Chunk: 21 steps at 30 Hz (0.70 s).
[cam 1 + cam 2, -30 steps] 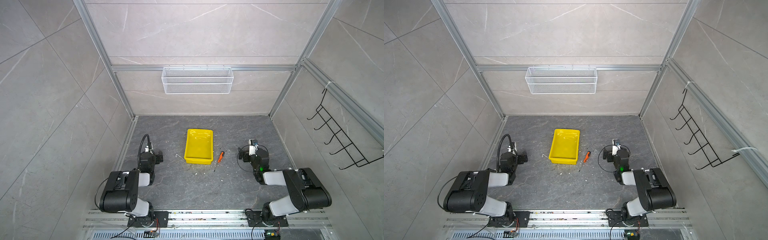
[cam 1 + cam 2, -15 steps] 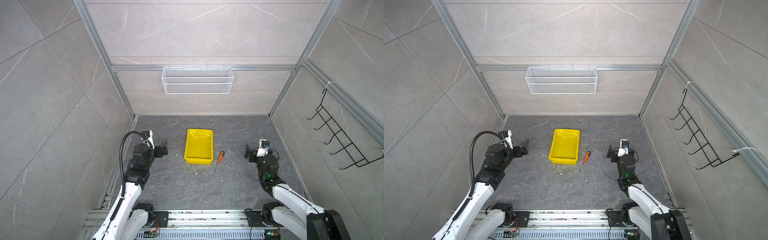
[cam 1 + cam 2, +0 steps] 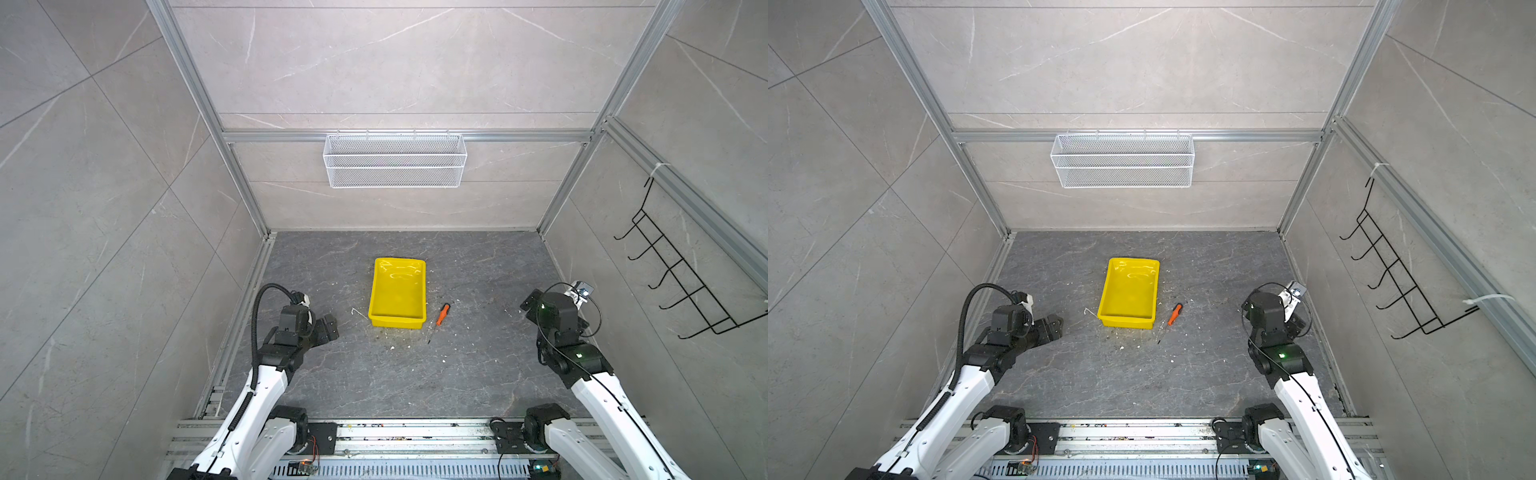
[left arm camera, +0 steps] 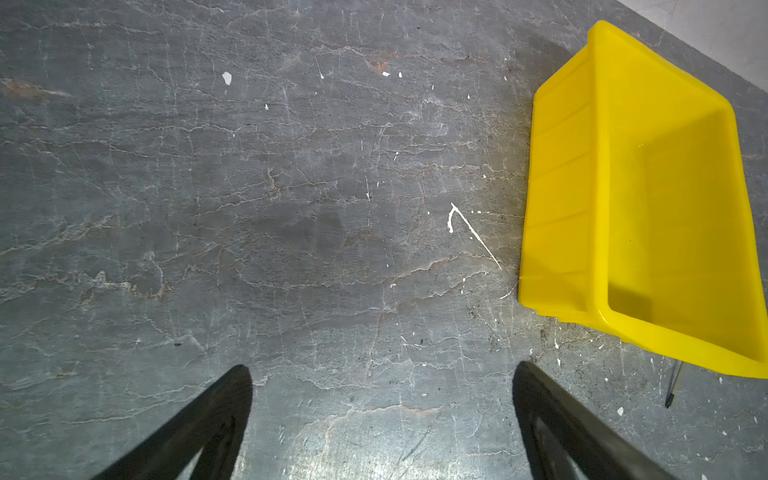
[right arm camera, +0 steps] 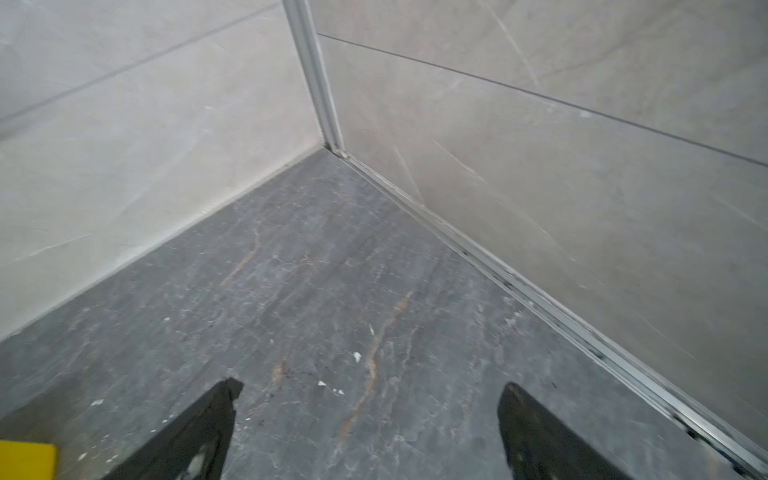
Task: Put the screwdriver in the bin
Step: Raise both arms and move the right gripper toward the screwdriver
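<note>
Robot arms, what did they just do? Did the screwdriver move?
The left arm and right arm unfolded and rose. The right hand swung out toward the right wall; the left hand barely shifted. Nothing was grabbed; both hands are open. The screwdriver and yellow bin stayed put.

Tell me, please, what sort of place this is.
Probably a purpose-built robot test cell: tiled panels in an aluminium frame, a left arm and right arm mounted on a front rail.

Left arm [image 3: 266, 386] unfolded, right arm [image 3: 598, 390] unfolded, right tool [image 5: 368, 386] nearer side wall [image 5: 582, 208]
</note>
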Tool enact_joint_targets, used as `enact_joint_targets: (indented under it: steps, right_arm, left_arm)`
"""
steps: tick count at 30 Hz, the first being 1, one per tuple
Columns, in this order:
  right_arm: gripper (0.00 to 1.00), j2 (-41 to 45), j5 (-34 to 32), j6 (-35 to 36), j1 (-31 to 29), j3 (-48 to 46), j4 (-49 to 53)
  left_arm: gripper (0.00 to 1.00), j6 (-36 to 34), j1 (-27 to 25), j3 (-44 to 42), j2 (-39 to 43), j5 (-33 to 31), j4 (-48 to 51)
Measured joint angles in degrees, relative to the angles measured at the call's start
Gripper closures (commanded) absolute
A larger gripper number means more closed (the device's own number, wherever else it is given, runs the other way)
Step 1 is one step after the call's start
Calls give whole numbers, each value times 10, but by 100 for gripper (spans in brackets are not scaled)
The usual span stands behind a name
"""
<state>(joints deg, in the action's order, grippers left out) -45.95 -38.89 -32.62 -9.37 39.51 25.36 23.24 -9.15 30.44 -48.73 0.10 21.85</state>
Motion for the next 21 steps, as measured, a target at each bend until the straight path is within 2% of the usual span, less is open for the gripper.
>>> enact_joint_targets:
  steps: [5, 11, 15, 21]
  right_arm:
    - [0, -44, 6, -33, 0, 35, 95]
    - [1, 16, 79, -90, 0, 44, 158]
    - [1, 73, 178, -97, 0, 12, 161]
    - [5, -3, 327, -66, 0, 8, 172]
  left_arm:
    - [0, 19, 1, -3, 26, -12, 2]
    - [0, 58, 1, -29, 53, -41, 6]
    - [0, 79, 1, -43, 33, -45, 18]
    - [0, 89, 1, -43, 7, -45, 22]
